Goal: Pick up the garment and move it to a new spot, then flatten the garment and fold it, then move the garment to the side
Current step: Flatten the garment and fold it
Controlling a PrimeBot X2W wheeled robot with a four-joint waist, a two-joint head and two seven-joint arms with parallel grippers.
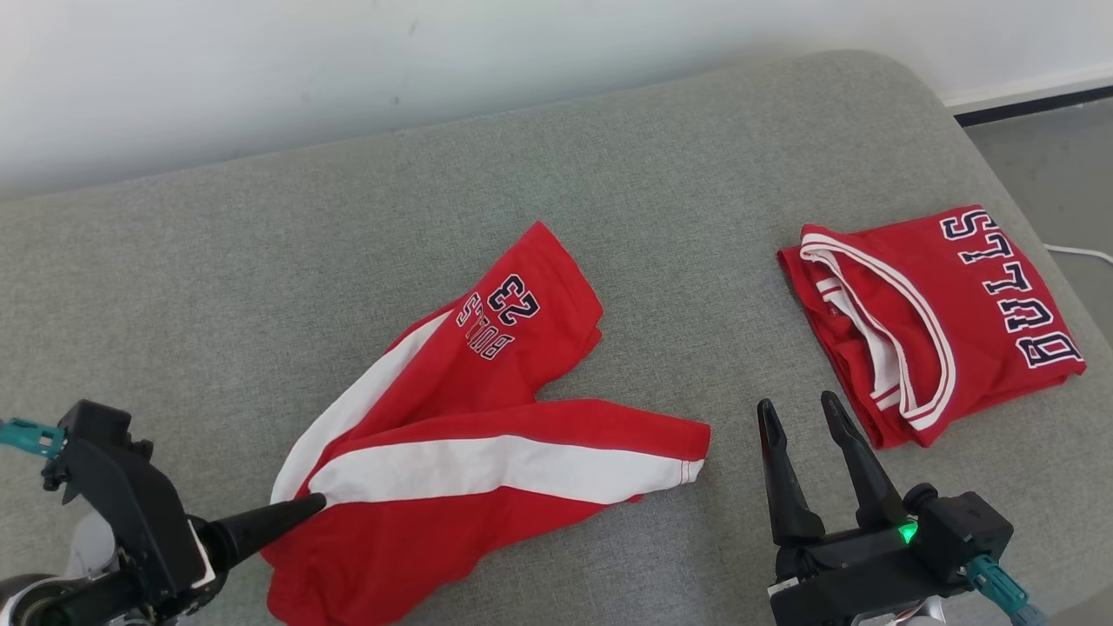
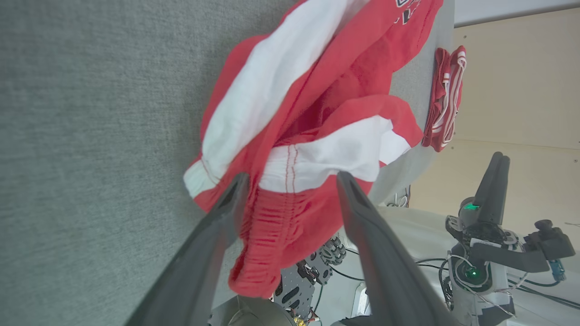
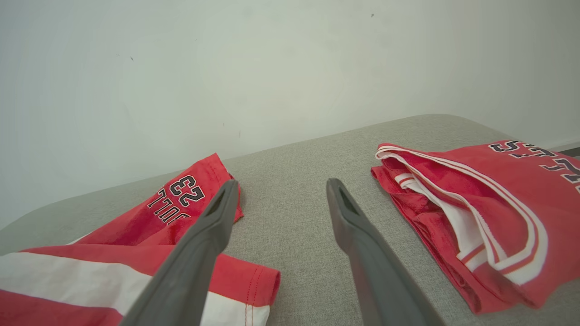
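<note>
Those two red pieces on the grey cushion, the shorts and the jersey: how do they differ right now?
The shorts lie unfolded and rumpled, legs splayed; the jersey is folded into a compact stack. The shorts carry broad white side stripes; the jersey has thin white trim. The shorts' print is small, BULLS 23; the jersey's BULLS lettering is large. Both are red and rest on the grey cushion.

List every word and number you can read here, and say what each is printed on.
"23": on a leg of the red shorts, upside down in the head view.
"BULLS": beside that number, same shorts leg.
"BULLS": large letters across the folded red jersey.
No other text legible.
</note>
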